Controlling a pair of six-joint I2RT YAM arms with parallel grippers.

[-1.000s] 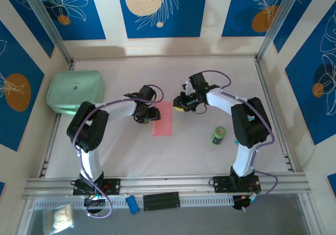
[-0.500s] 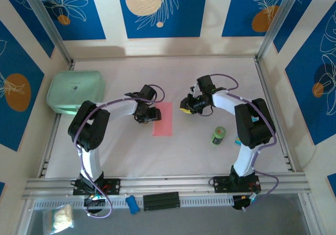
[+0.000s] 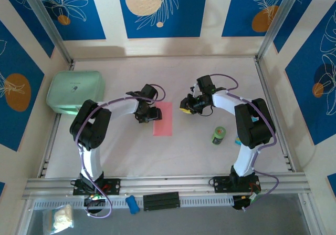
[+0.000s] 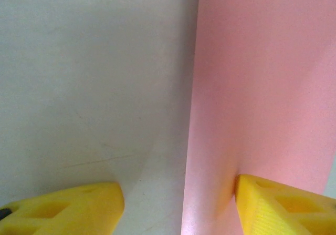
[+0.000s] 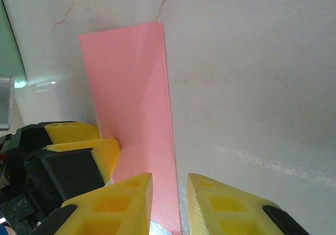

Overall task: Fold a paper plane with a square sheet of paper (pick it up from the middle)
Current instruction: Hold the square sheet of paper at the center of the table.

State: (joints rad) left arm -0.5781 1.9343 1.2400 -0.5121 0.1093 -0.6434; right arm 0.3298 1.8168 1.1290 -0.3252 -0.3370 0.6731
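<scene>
1. The square sheet of paper (image 3: 163, 118) lies flat on the table (image 3: 210, 72) and looks doubled over into a narrow strip. It sits between the two grippers, with its long axis running away from the arm bases.
2. The left gripper (image 3: 151, 114) has its jaws well apart, straddling the strip's near long edge. One finger (image 4: 278, 206) rests on the pink paper and the other (image 4: 63, 208) on bare table, so nothing is clamped.
3. The right gripper (image 3: 185, 108) stands just off the opposite long edge, not touching the paper. Its jaws are a narrow gap apart and hold nothing.
4. The left arm is therefore the nearer one. Any next crease probably turns on that edge lying between its fingers (the paper runs crosswise to the jaw gap).
5. Count: one pink sheet and two grippers. Off to the sides are one small green can (image 3: 218, 135), beyond the right gripper, and one mint-green case (image 3: 75, 91), beyond the left.
</scene>
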